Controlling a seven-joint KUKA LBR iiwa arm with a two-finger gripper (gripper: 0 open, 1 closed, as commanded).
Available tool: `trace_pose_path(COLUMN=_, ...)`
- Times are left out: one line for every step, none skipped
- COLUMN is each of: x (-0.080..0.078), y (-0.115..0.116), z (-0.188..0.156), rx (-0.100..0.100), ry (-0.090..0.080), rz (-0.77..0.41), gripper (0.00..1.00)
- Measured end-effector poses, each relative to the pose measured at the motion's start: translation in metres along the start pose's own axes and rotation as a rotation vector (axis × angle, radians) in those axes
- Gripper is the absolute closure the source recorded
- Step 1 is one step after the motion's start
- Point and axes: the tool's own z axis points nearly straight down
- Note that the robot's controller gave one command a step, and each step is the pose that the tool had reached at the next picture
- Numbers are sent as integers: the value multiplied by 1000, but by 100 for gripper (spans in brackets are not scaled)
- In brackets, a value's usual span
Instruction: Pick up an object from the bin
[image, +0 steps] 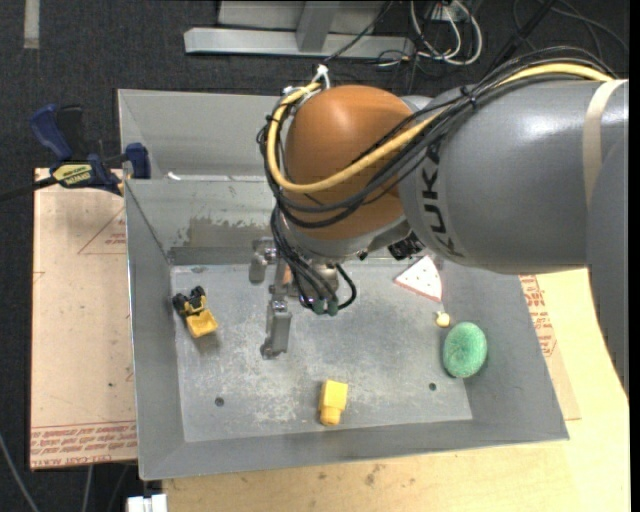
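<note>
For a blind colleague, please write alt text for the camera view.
The robot's gripper hangs over the bare middle of a grey metal bin. Around it lie a yellow toy truck at the view's left, a yellow block nearer the front and a green ball at the right.

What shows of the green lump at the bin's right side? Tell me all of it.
The green lump is a rounded oval, soft and fuzzy-looking like a sponge, evenly green, with no separate parts. It lies on the bin floor near the right wall. A small cream bead sits just off its upper left; whether they touch cannot be told.
</note>
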Motion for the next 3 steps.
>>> trace_pose_path(x=-39, y=15, z=64, rx=0, ry=0, rz=-17, gripper=0)
trace_pose_path(x=-55, y=25, z=116, rx=2, ry=6, rz=-136, gripper=0)
trace_pose_path(x=-56, y=23, z=141, rx=2, ry=14, rz=-264, gripper=0)
